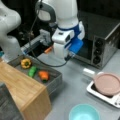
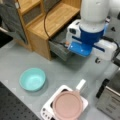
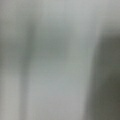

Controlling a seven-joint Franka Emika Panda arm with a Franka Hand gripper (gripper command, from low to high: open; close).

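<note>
Spanning both front views, the grey tabletop (image 1: 72, 82) carried everything listed below. My arm stood over its middle, and my gripper (image 1: 60, 51) hung well above the bare surface, just beside the grey tray (image 1: 53, 81). Whether my jaws stood apart or together could not be determined; the white and blue wrist housing hid them in both front views. The wrist view showed only a blurred grey surface with a darker band at its right.

A wooden shelf unit (image 1: 22, 90) occupied a front view's lower left, touching the tray. A metal oven (image 1: 105, 47) with three black knobs stood at a front view's right, well apart from the tray.

The tray lay between the shelf unit and my gripper. It held three items in a row: a yellow pepper (image 1: 26, 63), a green vegetable (image 1: 32, 71) and an orange vegetable (image 1: 44, 75). The orange one was nearest to my gripper, but apart from it.

A white hotplate (image 2: 47, 110) sat near the oven and bore a pink pan (image 2: 67, 105) with a white handle (image 2: 80, 85). A teal bowl (image 2: 32, 79) rested upright on the tabletop, near the hotplate, between it and the shelf unit.
</note>
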